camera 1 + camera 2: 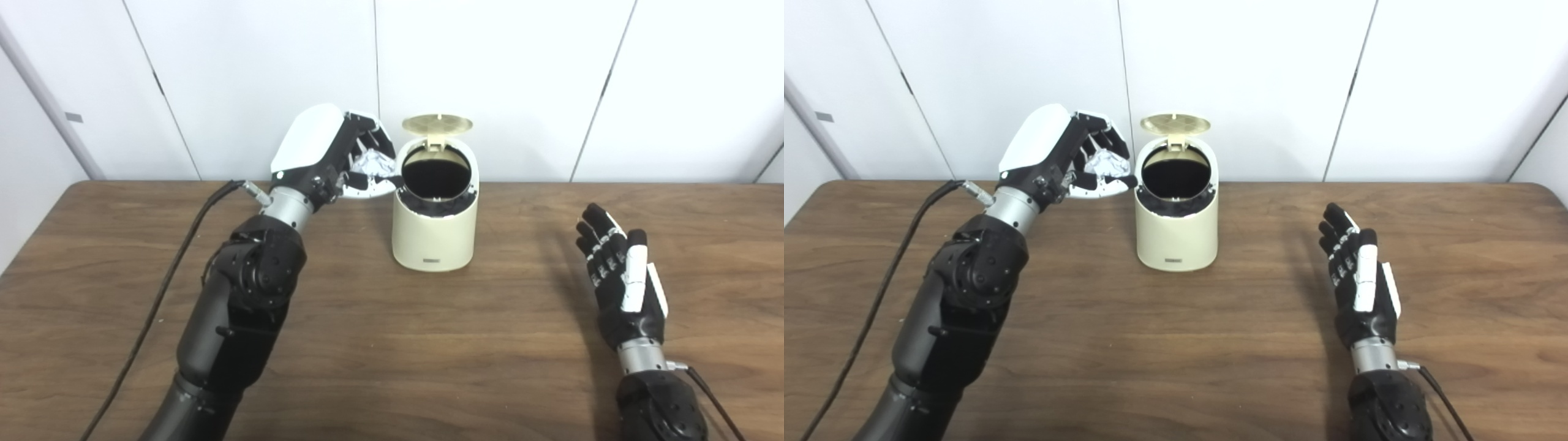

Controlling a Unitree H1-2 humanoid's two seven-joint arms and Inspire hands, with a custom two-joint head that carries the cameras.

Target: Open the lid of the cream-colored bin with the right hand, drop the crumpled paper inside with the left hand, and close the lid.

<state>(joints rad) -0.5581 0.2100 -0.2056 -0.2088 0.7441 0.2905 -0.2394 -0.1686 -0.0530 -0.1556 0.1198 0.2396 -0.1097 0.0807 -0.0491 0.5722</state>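
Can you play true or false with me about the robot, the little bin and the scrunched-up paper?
1. The round lid of the cream-colored plastic bin stands open. True.
2. The crumpled white paper already lies inside the bin. False: the left hand holds it up beside the bin's opening.
3. The right hand is pressing on the lid. False: it is open, apart from the bin, over the brown wooden table.
4. The bin stands upright on the table. True.
5. The left hand is empty. False: its fingers are closed around the paper.
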